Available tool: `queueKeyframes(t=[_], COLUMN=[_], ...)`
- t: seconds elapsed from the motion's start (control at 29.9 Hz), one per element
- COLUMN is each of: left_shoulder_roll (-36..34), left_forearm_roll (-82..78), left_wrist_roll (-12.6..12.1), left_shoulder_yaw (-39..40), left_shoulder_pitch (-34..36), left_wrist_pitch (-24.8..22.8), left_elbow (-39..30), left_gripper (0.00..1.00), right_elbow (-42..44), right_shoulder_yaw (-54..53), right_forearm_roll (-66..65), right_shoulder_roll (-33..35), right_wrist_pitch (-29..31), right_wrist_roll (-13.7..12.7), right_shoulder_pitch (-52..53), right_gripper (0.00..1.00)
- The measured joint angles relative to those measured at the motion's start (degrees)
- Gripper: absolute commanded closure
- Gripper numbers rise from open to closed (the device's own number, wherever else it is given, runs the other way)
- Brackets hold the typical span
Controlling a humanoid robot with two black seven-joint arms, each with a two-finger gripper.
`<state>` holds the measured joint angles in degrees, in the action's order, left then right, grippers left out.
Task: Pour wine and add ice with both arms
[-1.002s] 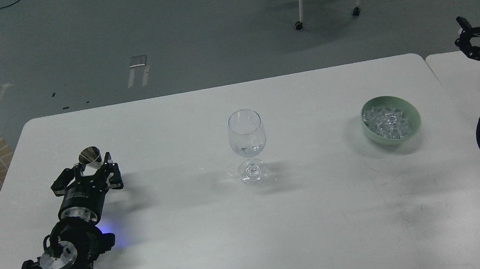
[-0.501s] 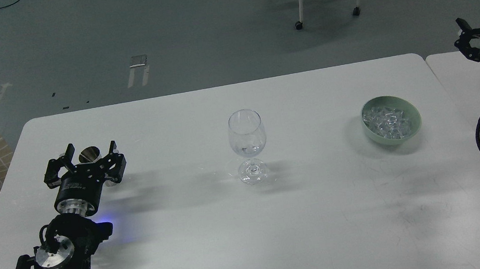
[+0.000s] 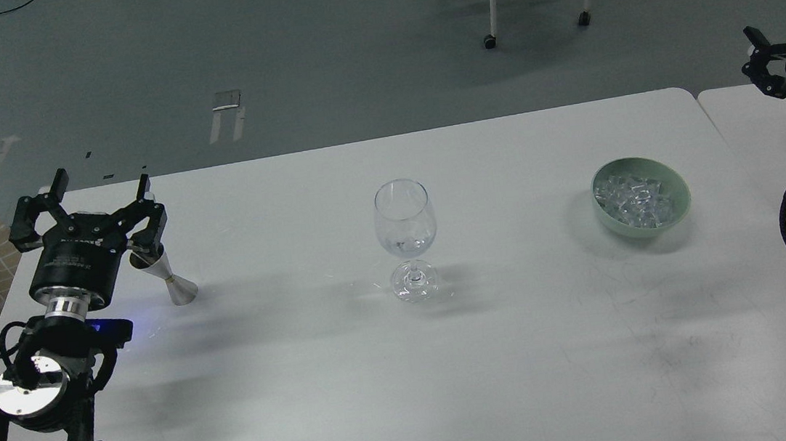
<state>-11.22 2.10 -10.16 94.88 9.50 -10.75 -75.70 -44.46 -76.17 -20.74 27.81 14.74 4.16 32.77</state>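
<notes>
The clear, round-bowled wine glass (image 3: 406, 237) stands upright in the middle of the white table (image 3: 408, 365). It looks almost empty, with maybe a tiny bit of clear liquid at the bottom of the bowl; I cannot be sure.

To the left of the glass, well apart from it, stands a small silver metal measuring cup shaped like two cones joined at the tips (image 3: 172, 276). It stands with its long axis a little tilted. The left tool (image 3: 98, 207) is right above and beside its top, with its black claws spread apart and clamped on nothing. So the left arm is the near one for the pouring, and the measuring cup has to travel to the right to reach the glass.

To the right of the glass, also well apart, sits a pale green round bowl (image 3: 641, 196) full of little clear shiny ice cubes (image 3: 633, 199). The right tool (image 3: 767, 64) hangs further right and higher, past the bowl. It is small and dark, but I can tell that its claws are apart.
</notes>
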Motion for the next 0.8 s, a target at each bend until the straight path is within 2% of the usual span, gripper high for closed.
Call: queueKeyframes(t=[0.13, 0.4, 0.8], left_shoulder_roll=[-5.7, -12.6, -16.6], left_forearm_roll=[-1.1, -2.1, -2.5], left_wrist_roll=[0.3, 0.2, 0.5], left_shoulder_yaw=[-2.6, -10.0, -11.6], left_shoulder_pitch=[6.3, 20.0, 22.5], left_wrist_pitch=[1.5, 1.7, 2.3], left_elbow=[2.6, 14.9, 17.3], left_gripper=[0.02, 0.02, 0.02], right_elbow=[-1.2, -3.9, -6.2], right_shoulder_yaw=[0.2, -0.3, 2.3], right_forearm_roll=[0.0, 0.0, -1.0], right_shoulder_roll=[0.0, -0.3, 1.4], right_wrist_pitch=[0.0, 0.0, 1.0], right_wrist_roll=[0.2, 0.4, 0.2], right_shoulder_pitch=[-1.7, -2.3, -2.4], right_gripper=[0.0, 0.0, 0.0])
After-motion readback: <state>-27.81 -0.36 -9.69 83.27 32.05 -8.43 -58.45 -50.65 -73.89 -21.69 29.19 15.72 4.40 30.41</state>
